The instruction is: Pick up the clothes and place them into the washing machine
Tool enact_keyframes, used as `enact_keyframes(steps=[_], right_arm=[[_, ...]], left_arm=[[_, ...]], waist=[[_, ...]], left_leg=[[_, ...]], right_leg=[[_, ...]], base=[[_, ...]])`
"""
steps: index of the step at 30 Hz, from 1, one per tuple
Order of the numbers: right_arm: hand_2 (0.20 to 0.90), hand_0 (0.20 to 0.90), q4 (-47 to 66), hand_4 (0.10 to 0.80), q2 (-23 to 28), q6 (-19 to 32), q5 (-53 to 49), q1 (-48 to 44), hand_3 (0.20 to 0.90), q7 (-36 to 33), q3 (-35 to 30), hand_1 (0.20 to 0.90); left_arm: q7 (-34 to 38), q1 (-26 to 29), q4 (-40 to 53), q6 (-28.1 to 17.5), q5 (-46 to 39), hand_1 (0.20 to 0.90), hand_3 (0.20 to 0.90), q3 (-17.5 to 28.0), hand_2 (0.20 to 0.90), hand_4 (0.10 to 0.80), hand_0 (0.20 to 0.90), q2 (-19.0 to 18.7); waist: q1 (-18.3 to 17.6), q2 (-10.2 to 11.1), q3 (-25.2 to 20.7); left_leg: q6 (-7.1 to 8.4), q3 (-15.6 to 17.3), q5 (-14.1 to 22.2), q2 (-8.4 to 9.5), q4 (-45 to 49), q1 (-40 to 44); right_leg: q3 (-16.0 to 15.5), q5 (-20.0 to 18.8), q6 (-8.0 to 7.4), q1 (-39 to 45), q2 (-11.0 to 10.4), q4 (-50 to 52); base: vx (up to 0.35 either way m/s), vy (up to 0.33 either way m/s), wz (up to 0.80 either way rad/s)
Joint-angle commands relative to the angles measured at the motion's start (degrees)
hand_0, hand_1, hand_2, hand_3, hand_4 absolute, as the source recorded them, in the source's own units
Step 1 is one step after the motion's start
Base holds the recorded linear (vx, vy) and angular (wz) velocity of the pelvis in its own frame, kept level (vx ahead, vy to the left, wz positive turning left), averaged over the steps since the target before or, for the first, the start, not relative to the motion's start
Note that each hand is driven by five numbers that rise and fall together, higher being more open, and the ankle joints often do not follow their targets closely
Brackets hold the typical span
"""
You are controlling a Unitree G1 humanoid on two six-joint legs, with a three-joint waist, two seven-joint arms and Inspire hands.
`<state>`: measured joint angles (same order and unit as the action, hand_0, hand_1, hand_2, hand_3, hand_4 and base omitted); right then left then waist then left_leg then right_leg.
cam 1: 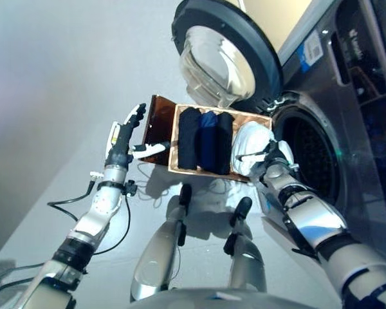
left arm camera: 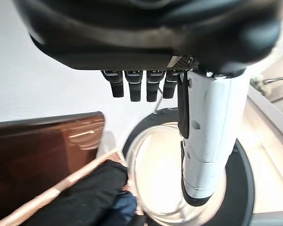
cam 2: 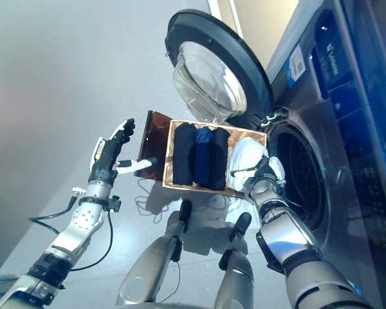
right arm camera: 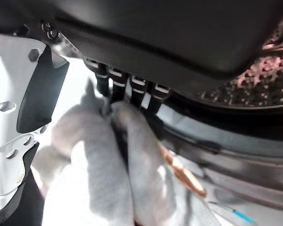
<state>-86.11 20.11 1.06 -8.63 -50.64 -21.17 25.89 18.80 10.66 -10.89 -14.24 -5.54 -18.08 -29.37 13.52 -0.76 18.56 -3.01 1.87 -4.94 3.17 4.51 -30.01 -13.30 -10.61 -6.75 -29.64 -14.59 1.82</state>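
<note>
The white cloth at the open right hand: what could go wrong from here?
The right hand may grip only a fold of the white cloth, so it may slip out before reaching the drum. Hanging cloth may also catch on the basket rim or the drum's edge.

A white garment is seen at one end of a light wooden basket, beside 3 folded clothes: a black one, a navy blue one and another black one. A glossy reddish-brown panel is shown beside the basket. The washing machine is coloured dark grey, its open door ringed in black around clear glass. The floor is pale grey. Each robot hand is dark with a white thumb cover, the left and the right.
</note>
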Motion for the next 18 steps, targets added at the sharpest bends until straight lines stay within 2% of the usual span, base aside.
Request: enact_keyframes(steps=[1,2,8,9,10,11,12,13,16,18], right_arm=[[0.9,0.9,-0.8,0.8,3.6,-1.0,2.8,-4.8,0.9,-0.7,3.3,0.9],[0.9,0.9,-0.9,0.8,3.9,-1.1,3.0,-4.9,0.9,-0.7,3.2,0.9],[0.9,0.9,-0.5,0.8,4.9,-0.9,3.8,-5.3,0.9,-1.0,3.4,0.9],[0.823,0.823,-0.4,0.745,4.7,-0.9,4.0,-5.4,0.823,-1.0,3.6,0.823],[0.565,0.565,-0.4,0.561,4.4,-1.0,4.2,-5.1,0.565,-1.0,3.7,0.565],[0.494,0.494,-0.4,0.51,4.2,-1.1,4.4,-5.0,0.494,-1.0,3.8,0.494],[0.45,0.45,-0.3,0.478,4.0,-1.1,4.8,-5.0,0.45,-1.0,4.1,0.45],[0.376,0.376,-0.2,0.425,3.9,-1.1,4.9,-5.0,0.376,-0.9,4.2,0.376],[0.359,0.359,-0.2,0.414,3.2,-1.3,5.8,-5.1,0.359,-1.1,4.6,0.359],[0.304,0.304,-0.1,0.375,2.7,-1.3,6.3,-4.7,0.304,-1.2,4.8,0.304]], left_arm=[[1.8,-1.0,11.4,-5.9,1.6,0.9,0.9,3.5,0.9,0.8,0.9,-1.3],[1.9,-1.0,11.1,-6.0,1.8,0.9,0.9,3.4,0.9,0.8,0.9,-1.3],[3.3,0.2,10.9,-5.8,2.6,0.9,0.9,2.8,0.9,0.8,0.9,-0.6],[3.6,0.6,10.8,-5.8,2.7,0.9,0.9,2.6,0.9,0.8,0.9,-0.6],[3.7,0.6,10.8,-5.8,2.8,0.9,0.9,2.4,0.9,0.8,0.9,-0.6],[3.7,0.7,10.9,-5.7,2.9,0.9,0.9,2.3,0.9,0.8,0.9,-0.7],[3.8,0.7,11.0,-5.8,2.8,0.9,0.9,2.2,0.9,0.8,0.9,-0.7],[3.9,0.6,11.0,-5.9,2.7,0.9,0.9,2.2,0.9,0.8,0.9,-0.7],[4.3,0.1,11.5,-6.0,3.2,0.9,0.9,2.4,0.9,0.8,0.9,-0.7],[4.5,-0.1,11.5,-6.0,3.3,0.9,0.9,2.3,0.9,0.8,0.9,-0.7]], waist=[[1.6,-1.7,-1.1],[2.0,-1.9,-1.4],[2.9,-3.0,-0.8],[2.9,-3.0,-0.7],[2.9,-3.1,-0.8],[3.0,-3.1,-0.7],[3.1,-3.2,-0.8],[3.2,-3.3,-0.9],[3.5,-3.6,-1.1],[3.5,-3.6,-1.1]], left_leg=[[3.63,-3.7,7.6,2.9,8.8,-8.9],[3.96,-4.1,9.2,2.68,8.8,-8.6],[4.12,-4.2,8.7,3.01,9.2,-11.0],[4.16,-4.2,8.7,3.14,9.4,-11.4],[4.17,-4.3,8.8,3.17,9.6,-11.6],[4.15,-4.3,8.8,3.31,9.7,-11.8],[4.14,-4.2,8.8,3.42,9.9,-12.1],[4.14,-4.3,8.8,3.44,9.8,-12.3],[4.18,-4.4,8.7,3.53,9.8,-12.5],[4.15,-4.5,8.8,3.54,10.2,-12.9]], right_leg=[[-0.2,4.0,-0.84,0.1,-4.9,5.1],[0.1,5.4,-1.26,0.4,-4.6,5.2],[-0.6,6.0,-1.11,-0.7,-4.8,5.3],[-0.8,6.1,-1.07,-0.8,-4.8,5.4],[-0.9,6.2,-1.01,-0.8,-4.8,5.4],[-1.0,6.2,-0.99,-0.9,-4.8,5.4],[-1.1,6.2,-1.0,-1.0,-4.9,5.4],[-1.2,6.2,-1.03,-1.0,-5.0,5.4],[-1.5,6.4,-1.05,-1.0,-4.9,5.2],[-1.6,6.5,-1.01,-1.1,-5.0,5.5]], base=[[0.113,-0.008,0.15],[0.114,0.001,0.16],[0.032,0.008,0.1],[0.017,-0.001,0.13],[0.011,-0.001,0.13],[0.013,0.0,0.1],[0.011,0.003,0.08],[0.009,0.001,0.04],[0.015,0.012,0.05],[0.005,0.008,0.08]])
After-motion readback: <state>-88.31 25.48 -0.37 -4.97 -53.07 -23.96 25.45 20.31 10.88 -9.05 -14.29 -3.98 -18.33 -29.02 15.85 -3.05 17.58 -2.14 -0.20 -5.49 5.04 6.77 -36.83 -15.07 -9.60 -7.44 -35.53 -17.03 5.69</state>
